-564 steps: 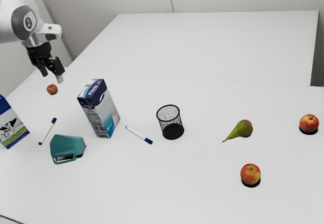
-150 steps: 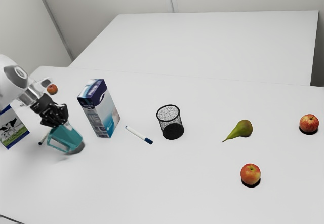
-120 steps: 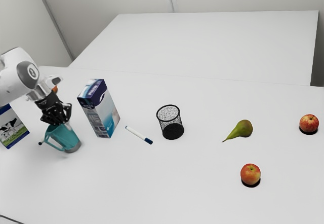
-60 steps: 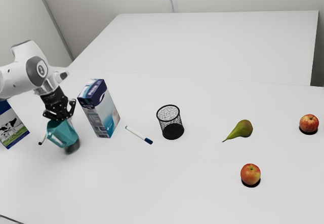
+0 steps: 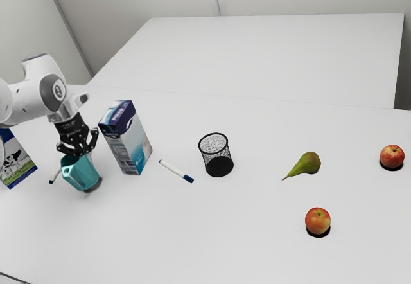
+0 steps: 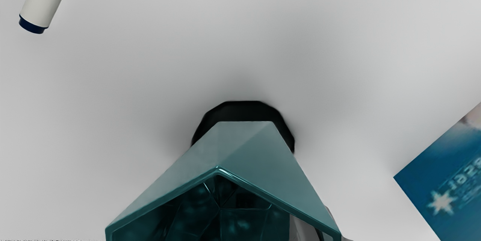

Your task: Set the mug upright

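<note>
With the clock dial laid over the exterior view, twelve at its top edge, the white arm (image 5: 29,101) enters from nine o'clock. Its hand is inclined, not plumb: the black gripper (image 5: 82,149) points down, between five and six o'clock, and meets the upper part of the teal, faceted mug (image 5: 81,173). State of the jaws: cannot tell whether wide or narrow; the contact is partly hidden. Mug is tilted, mouth up toward the hand, base down toward the white bench (image 5: 270,252), roughly five o'clock from the mouth. Whether the base touches: cannot tell. Dark patch (image 6: 242,111) noted beyond the mug in the wrist view, which looks into the mouth. Tall blue-and-white carton (image 5: 127,139) near the mug, at two o'clock from it; white marker with dark-blue ends (image 5: 56,176) just beside, at nine; carton with a cow picture (image 5: 16,162) farther along nine.
</note>
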